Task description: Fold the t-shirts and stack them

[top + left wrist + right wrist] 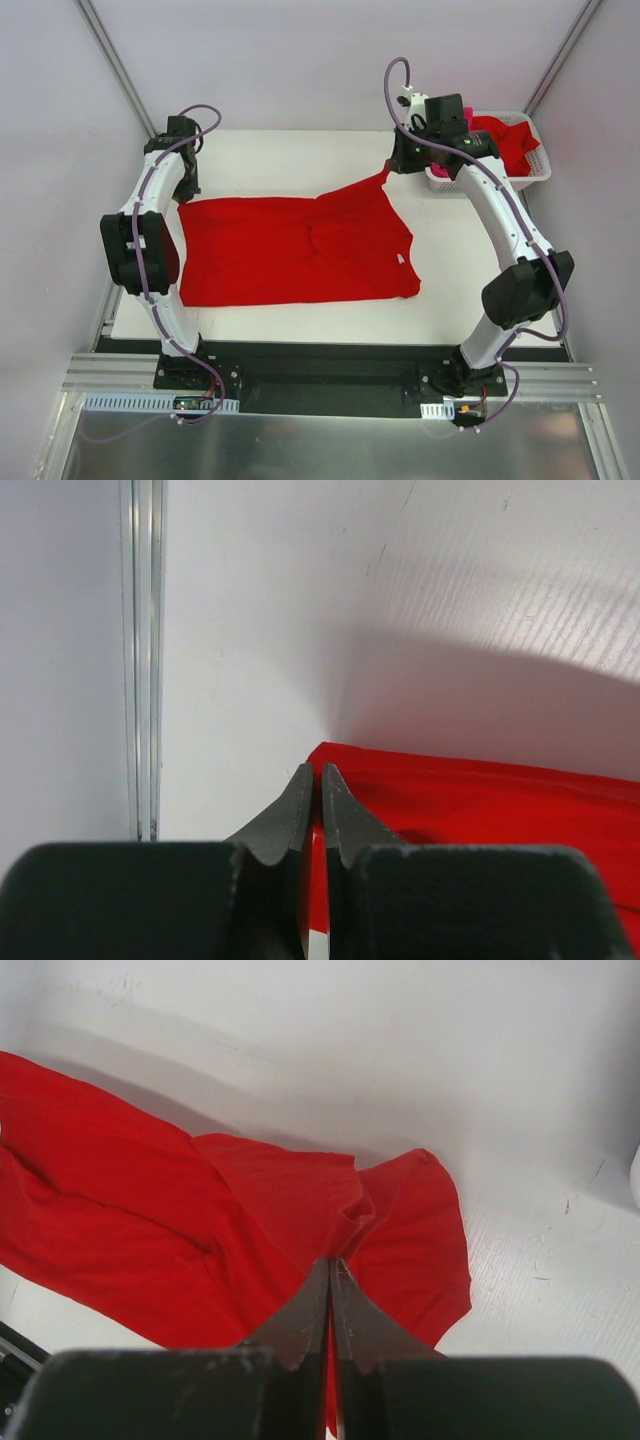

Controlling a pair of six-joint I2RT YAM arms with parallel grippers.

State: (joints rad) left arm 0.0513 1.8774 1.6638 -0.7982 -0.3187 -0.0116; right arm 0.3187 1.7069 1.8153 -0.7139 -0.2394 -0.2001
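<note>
Rumpled red t-shirt [290, 250] (cotton, perhaps)

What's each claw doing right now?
Left claw: closed, pinching the far-left corner of the red t-shirt.
Right claw: closed, gripping a bunched far-right part of the red t-shirt.
</note>
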